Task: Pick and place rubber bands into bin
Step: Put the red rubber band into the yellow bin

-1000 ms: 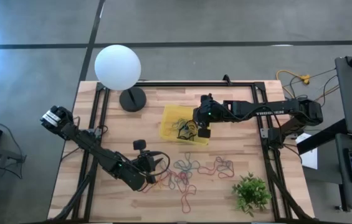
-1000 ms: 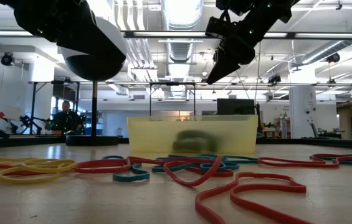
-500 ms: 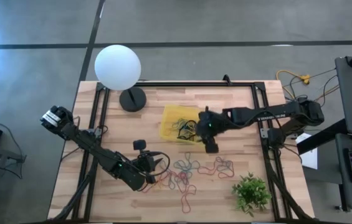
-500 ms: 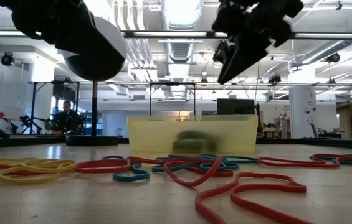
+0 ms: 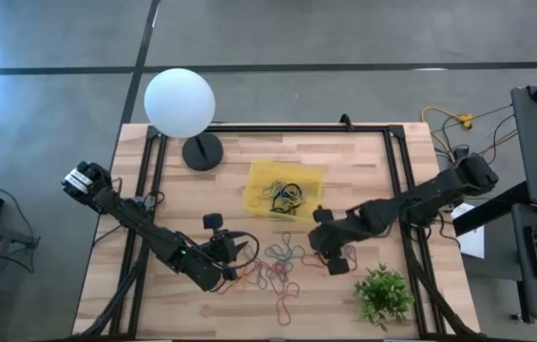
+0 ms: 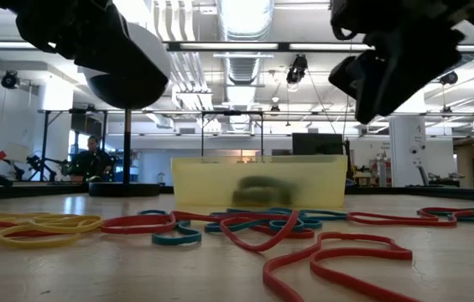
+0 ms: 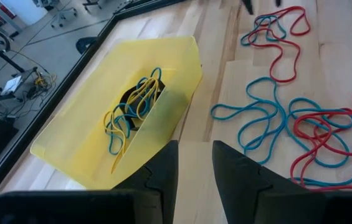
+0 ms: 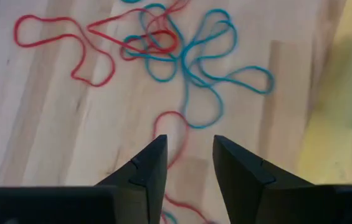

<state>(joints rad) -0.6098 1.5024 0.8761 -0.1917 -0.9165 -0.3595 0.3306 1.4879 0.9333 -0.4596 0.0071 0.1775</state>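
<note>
The yellow bin (image 5: 311, 180) sits mid-table with a tangle of rubber bands (image 7: 131, 115) inside. More red and blue rubber bands (image 5: 285, 255) lie loose on the wood on the bin's near side, and some show in the low view (image 6: 245, 225). My right gripper (image 5: 317, 242) hovers open over the loose bands, with blue loops (image 8: 208, 57) and a red loop (image 8: 57, 38) ahead of its fingers. My left gripper (image 5: 243, 250) is open by the near-left bands and faces the bin (image 7: 163, 62). Neither has anything between its fingers.
A white globe lamp (image 5: 180, 103) stands at the far left and a small green plant (image 5: 382, 293) at the near right. Black frame rails (image 5: 396, 190) run along the table's sides. Yellow bands (image 6: 48, 226) lie toward the near left.
My right gripper has swung from above the bin toward the table's near edge and right, sinking a little and tipping further down. It is now over the loose bands. The bands and the bin lie as before.
</note>
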